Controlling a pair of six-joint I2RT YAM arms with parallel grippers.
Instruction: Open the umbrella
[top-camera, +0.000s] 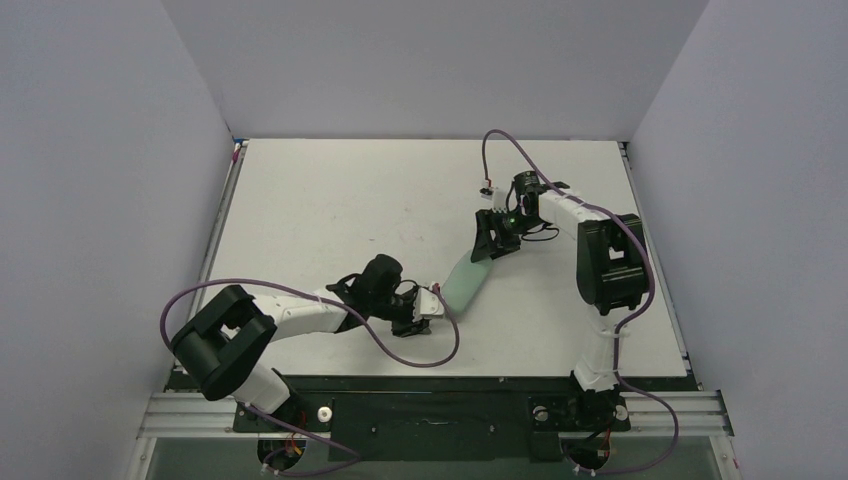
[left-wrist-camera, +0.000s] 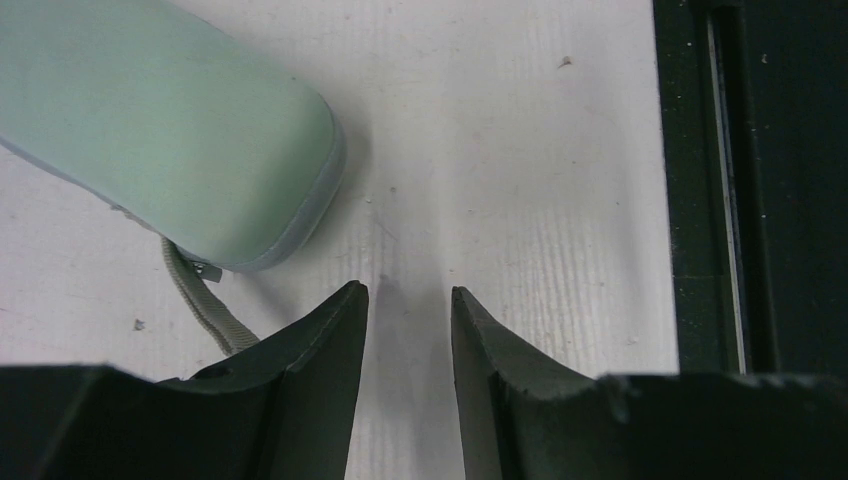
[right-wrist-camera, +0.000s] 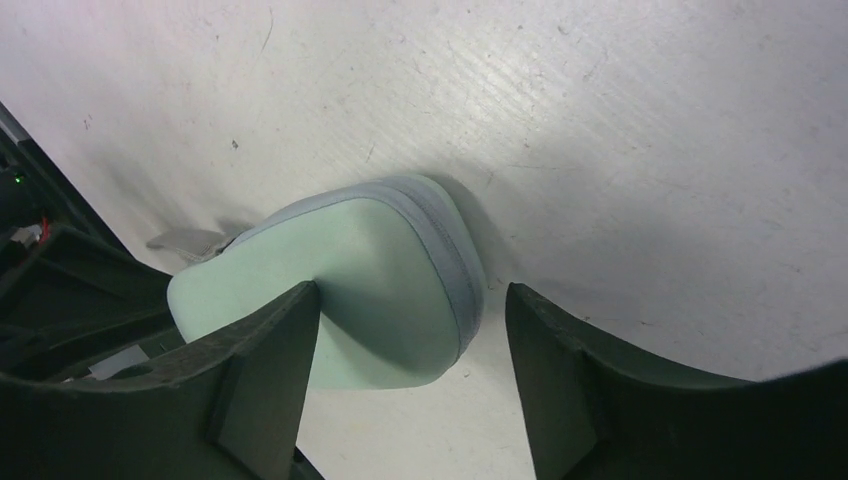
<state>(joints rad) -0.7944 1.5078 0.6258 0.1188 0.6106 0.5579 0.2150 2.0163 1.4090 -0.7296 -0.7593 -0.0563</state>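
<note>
Grasping the closed case (top-camera: 468, 280): right pincer (right-wrist-camera: 412, 300) spread astride its far end, left pincer (left-wrist-camera: 408, 295) spread beside its strap (left-wrist-camera: 200, 300); next, clamp.

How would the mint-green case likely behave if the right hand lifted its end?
The mint-green case looks smooth and rigid, so it probably keeps shape but may slip in the right hand. Its flattish oval form suggests sliding or pivoting, not rolling. The grey strap looks floppy and would dangle.
</note>
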